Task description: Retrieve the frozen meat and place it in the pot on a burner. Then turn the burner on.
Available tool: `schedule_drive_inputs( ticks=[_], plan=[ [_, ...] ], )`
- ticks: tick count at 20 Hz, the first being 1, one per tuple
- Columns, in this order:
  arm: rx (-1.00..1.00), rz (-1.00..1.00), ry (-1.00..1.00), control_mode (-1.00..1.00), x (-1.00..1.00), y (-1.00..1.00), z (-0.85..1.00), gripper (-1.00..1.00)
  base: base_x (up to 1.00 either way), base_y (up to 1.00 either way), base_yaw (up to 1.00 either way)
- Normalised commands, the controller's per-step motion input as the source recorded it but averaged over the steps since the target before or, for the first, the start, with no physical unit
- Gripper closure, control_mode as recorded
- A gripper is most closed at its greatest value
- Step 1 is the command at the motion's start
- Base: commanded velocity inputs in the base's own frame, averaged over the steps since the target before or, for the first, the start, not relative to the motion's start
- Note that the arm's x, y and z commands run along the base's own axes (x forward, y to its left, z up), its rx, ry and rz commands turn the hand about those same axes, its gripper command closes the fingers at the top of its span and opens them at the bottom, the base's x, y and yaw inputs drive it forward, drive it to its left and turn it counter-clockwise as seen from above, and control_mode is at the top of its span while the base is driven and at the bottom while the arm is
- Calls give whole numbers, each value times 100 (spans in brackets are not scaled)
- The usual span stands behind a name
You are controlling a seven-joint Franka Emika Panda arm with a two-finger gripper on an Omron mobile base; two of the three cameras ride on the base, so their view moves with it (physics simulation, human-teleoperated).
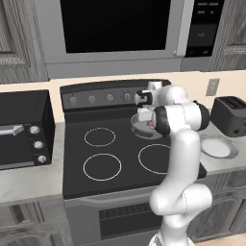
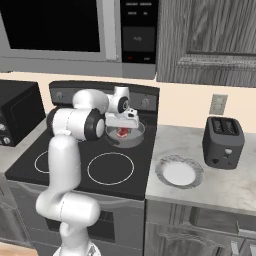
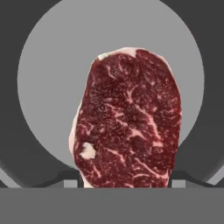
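The frozen meat [image 3: 129,122], a dark red slab with pale streaks, sits between my gripper's [image 3: 127,181] two fingertips [image 3: 70,178], which are shut on it. Behind it spreads the round grey floor of the pot [image 3: 48,87]. The pot [image 2: 138,137] stands on the stove's back right burner. My gripper [image 2: 122,126] points down into it with the meat [image 2: 123,132] at rim level. From the left, the gripper [image 1: 145,115] hangs over the pot [image 1: 140,129]. Whether the meat touches the pot's floor I cannot tell.
A white-grey plate [image 2: 179,173] lies on the counter right of the stove, with a black toaster [image 2: 223,141] behind it. A black toaster oven [image 1: 24,129] stands to the left. Burner knobs [image 1: 101,98] line the stove's back panel. A microwave [image 1: 115,29] hangs overhead.
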Motion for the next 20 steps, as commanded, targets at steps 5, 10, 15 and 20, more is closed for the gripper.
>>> schedule_drive_inputs(
  ticks=[5, 10, 15, 20],
  plan=[
    [0, 0, 3, -100, 13, 0, -8, 100, 0, 0, 0],
    [0, 0, 3, -100, 19, 0, -14, 100, 0, 0, 0],
    [0, 0, 1, -100, 20, 0, -14, 100, 0, 0, 0],
    [0, 0, 0, -100, 21, 0, -15, 100, 0, 0, 0]
  ],
)
